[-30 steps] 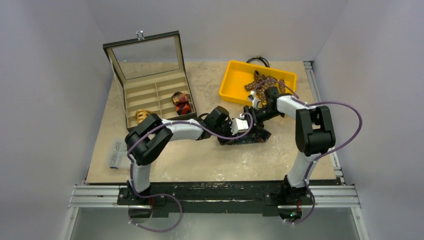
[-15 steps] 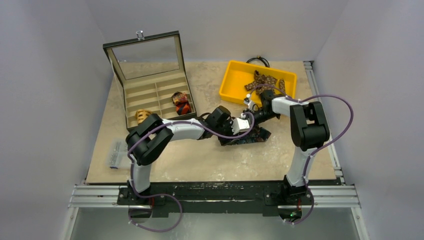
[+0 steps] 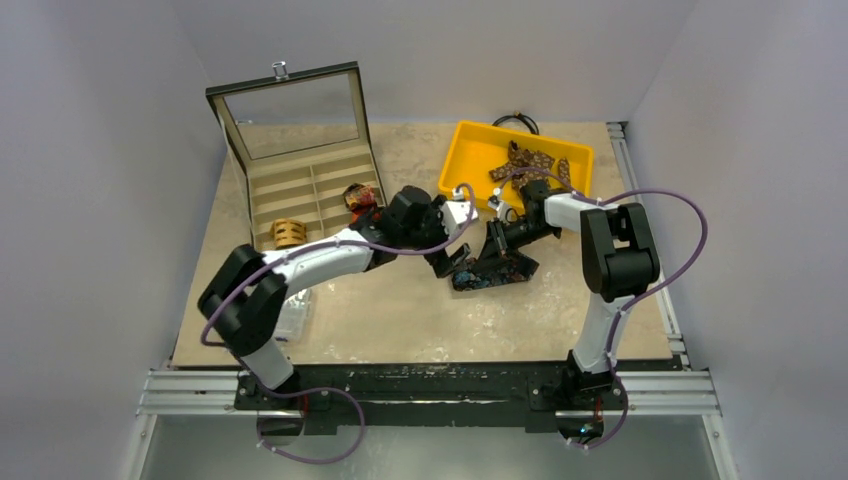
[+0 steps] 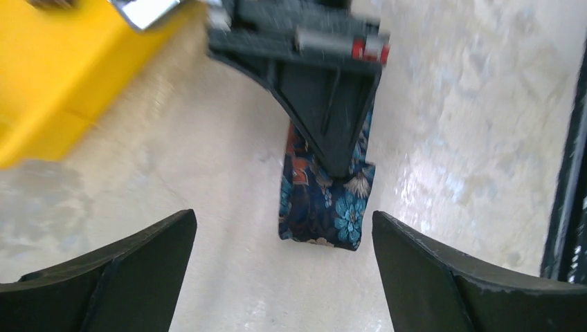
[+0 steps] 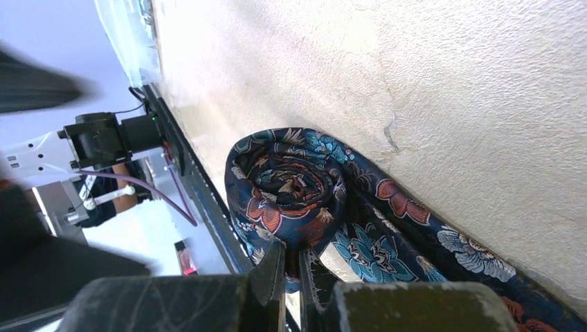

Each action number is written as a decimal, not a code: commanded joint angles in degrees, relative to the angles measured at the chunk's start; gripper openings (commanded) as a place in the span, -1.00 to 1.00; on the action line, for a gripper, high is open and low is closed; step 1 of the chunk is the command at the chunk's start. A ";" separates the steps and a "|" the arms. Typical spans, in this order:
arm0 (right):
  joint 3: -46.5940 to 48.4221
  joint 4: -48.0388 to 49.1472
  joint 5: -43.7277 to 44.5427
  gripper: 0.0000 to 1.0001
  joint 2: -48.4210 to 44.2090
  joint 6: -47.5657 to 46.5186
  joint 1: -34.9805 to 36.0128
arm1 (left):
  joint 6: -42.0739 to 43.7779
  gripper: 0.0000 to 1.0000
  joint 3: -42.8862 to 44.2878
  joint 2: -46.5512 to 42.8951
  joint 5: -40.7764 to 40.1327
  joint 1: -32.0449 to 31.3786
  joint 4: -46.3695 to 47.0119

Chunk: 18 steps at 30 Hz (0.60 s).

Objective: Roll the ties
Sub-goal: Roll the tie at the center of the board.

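Soft, slippery tie (image 5: 297,187) — right jaws pinch its coil, left jaws gape empty before it — grip the coil's sides.

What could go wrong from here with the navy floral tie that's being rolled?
1. The coil of the navy floral tie is pinched only at its edge by the right gripper. The left gripper stands open and off the fabric, so the coil may spring loose.
2. The unrolled tail lies flat on the table; dragging the coil could pull it crooked.
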 commanded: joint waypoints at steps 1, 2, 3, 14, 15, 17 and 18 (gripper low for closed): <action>0.13 2.06 8.68 -1.00 1.70 -3.91 0.09 | -7.67 0.99 -3.95 -10.38 1.75 1.99 11.80; 0.18 1.98 8.67 -1.00 1.66 -4.11 0.09 | -9.16 1.00 -4.54 -10.69 2.72 2.23 12.84; 0.12 1.96 8.67 -1.00 1.66 -4.35 0.09 | -9.67 1.00 -3.94 -10.33 4.20 2.42 10.07; 1.92 1.29 7.55 -1.00 4.80 -5.90 -0.45 | -4.73 1.00 -17.09 -0.55 15.40 3.47 36.80; 2.20 1.24 7.19 -1.00 5.15 -6.05 -0.55 | -2.73 1.00 -18.37 0.42 15.17 2.95 39.64; 2.81 0.86 6.82 -1.00 5.78 -6.83 -0.76 | 0.74 0.97 -20.01 2.39 14.50 2.23 43.68; 3.13 0.45 6.72 -1.00 6.04 -7.41 -0.82 | 1.27 0.93 -19.86 3.54 14.38 2.21 44.94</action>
